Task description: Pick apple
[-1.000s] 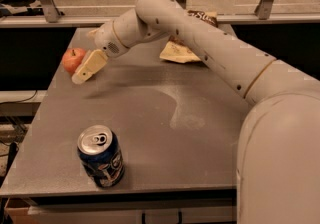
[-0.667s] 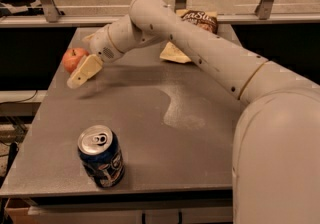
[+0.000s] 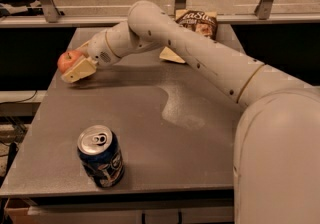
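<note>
Seemingly the gripper (image 3: pixel 70 66) brackets the apple (image 3: pixel 67 60) at the far left edge of the surface (image 3: pixel 150 138) — whether its jaws pinch it, I cannot tell. A shallow hold could let it roll off that edge.

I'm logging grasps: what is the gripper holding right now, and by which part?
Cannot be told. The gripper is at the small round red-orange apple, covering its lower right side, but a hold is not visible.
</note>
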`<state>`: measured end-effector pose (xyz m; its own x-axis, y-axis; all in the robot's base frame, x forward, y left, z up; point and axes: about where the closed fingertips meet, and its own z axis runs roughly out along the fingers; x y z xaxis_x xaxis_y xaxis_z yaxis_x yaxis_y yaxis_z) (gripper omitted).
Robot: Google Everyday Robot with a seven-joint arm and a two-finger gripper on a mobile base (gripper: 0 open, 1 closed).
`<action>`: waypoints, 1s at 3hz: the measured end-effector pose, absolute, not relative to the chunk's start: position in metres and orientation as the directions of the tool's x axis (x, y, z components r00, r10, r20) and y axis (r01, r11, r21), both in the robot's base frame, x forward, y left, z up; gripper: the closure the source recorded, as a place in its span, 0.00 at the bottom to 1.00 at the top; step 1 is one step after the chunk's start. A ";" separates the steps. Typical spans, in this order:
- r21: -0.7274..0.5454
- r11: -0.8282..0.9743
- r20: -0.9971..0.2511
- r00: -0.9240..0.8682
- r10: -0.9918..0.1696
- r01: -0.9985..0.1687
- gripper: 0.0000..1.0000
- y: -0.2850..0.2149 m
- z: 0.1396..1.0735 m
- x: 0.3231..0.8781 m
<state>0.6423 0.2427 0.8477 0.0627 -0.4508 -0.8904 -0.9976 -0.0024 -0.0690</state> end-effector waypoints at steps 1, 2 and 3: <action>-0.084 0.010 -0.905 0.072 -0.419 -0.996 0.64 0.237 0.859 0.643; -0.103 0.019 -0.931 0.090 -0.353 -0.995 0.87 0.216 0.883 0.635; -0.147 0.009 -0.947 0.139 -0.289 -0.989 1.00 0.175 0.917 0.622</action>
<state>0.6223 0.1746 0.9169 0.1386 -0.2890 -0.9472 -0.9890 0.0088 -0.1474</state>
